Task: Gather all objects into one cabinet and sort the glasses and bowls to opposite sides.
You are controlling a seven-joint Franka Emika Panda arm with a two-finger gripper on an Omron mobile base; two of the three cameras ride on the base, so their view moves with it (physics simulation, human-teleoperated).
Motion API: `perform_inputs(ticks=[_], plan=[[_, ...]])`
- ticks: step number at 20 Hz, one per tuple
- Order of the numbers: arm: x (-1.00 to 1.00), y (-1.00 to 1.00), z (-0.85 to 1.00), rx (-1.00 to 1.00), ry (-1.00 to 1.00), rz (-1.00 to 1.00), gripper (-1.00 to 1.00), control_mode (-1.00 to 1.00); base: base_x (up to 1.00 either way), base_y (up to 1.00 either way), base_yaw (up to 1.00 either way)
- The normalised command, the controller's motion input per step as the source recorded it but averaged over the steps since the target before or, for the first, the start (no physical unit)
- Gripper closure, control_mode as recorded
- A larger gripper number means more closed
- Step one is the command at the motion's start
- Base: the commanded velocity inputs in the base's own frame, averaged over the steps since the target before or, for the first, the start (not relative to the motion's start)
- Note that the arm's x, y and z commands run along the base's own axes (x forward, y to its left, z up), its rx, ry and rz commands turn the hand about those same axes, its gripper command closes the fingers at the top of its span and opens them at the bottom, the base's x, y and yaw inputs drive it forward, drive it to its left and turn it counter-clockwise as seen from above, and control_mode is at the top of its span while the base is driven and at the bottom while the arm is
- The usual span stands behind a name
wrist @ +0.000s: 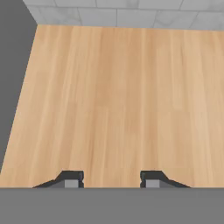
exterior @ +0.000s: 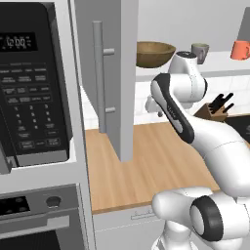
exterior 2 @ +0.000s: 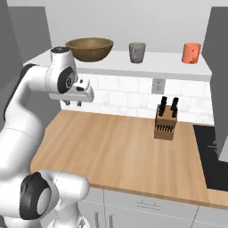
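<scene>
The wide brown wooden bowl [exterior 2: 89,48] stands at the left of the white shelf board [exterior 2: 160,66] in the open grey cabinet. The grey tumbler [exterior 2: 136,52] is at mid shelf and the orange mug [exterior 2: 191,53] at the right. The red cup is out of view. The cabinet's door [exterior: 124,73] with its long bar handle [exterior: 99,78] hangs open. My gripper [exterior 2: 72,104] points down below the shelf, under the bowl, above the counter's left end. Its fingertips [wrist: 70,178] stand apart with nothing between them, so it is open over bare wood.
A knife block [exterior 2: 165,122] stands against the tiled wall on the wooden counter [exterior 2: 120,151]. A black cooktop [exterior 2: 213,156] lies at the right. A microwave [exterior: 29,83] and oven fill the tall unit on the left. The other grey door [exterior 2: 219,67] hangs open at right.
</scene>
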Motion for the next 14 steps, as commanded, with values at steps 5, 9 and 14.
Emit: perform_inputs(ticks=[5, 9, 14], plan=[[0.0, 0.0, 0.0, 0.0, 0.0, 0.0, -1.0, 1.0, -0.19, 0.0, 0.0], [0.0, 0.0, 0.0, 0.0, 0.0, 0.0, -1.0, 1.0, -1.0, 0.0, 0.0], [0.0, 0.0, 0.0, 0.0, 0.0, 0.0, -1.0, 1.0, -1.0, 0.0, 0.0]])
